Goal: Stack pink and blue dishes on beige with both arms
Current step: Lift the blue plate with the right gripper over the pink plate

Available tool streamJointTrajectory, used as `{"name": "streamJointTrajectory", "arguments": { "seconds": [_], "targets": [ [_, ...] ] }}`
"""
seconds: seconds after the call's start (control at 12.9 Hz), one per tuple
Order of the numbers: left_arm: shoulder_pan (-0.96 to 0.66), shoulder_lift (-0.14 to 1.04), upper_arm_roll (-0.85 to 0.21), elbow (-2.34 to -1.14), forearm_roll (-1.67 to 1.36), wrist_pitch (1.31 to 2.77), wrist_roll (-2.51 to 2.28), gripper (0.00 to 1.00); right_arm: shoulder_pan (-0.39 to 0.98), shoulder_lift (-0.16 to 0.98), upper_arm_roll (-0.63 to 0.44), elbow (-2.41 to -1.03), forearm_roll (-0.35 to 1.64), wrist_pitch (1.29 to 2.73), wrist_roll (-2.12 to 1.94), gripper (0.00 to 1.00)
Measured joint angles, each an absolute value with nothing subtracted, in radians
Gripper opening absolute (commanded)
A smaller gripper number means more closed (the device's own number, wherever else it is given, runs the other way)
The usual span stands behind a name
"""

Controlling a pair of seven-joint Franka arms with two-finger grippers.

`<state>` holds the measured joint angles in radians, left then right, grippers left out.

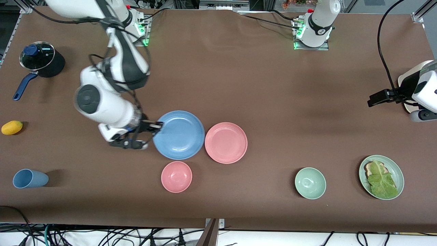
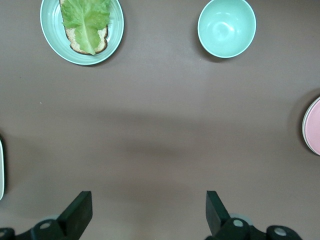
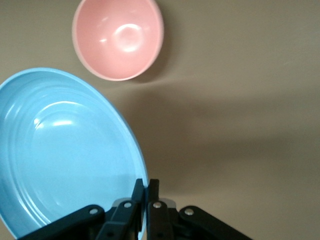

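The pink bowl (image 1: 176, 176) sits nearest the front camera, just below the right gripper (image 1: 155, 125) in that view. The right gripper pinches the rim of the blue plate (image 1: 179, 134), its fingers clamped tight on the edge toward the right arm's end of the table. The pink plate (image 1: 226, 142) lies just beside the blue plate, toward the left arm's end. The left gripper (image 2: 147, 212) waits, fingers spread wide, over bare table near the beige plate (image 1: 406, 89), which the left arm mostly hides.
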<state>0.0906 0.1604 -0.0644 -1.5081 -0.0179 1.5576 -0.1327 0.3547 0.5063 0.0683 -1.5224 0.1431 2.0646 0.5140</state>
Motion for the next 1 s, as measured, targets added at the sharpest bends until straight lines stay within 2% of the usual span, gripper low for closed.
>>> {"name": "streamJointTrajectory", "arguments": {
  "seconds": [0.31,0.54,1.0],
  "targets": [
    [0.091,0.159,-0.064,-1.509,-0.018,1.558,-0.133,1.0,0.506,0.602,0.067,-1.522,0.14,2.269,0.781,0.0],
    [0.091,0.159,-0.064,-1.51,-0.018,1.558,-0.133,1.0,0.566,0.682,0.063,-1.52,0.135,2.389,0.895,0.0],
    [0.091,0.158,-0.064,-1.511,-0.018,1.558,-0.133,1.0,0.599,0.732,0.058,-1.52,0.097,2.452,0.944,0.0]
  ]
}}
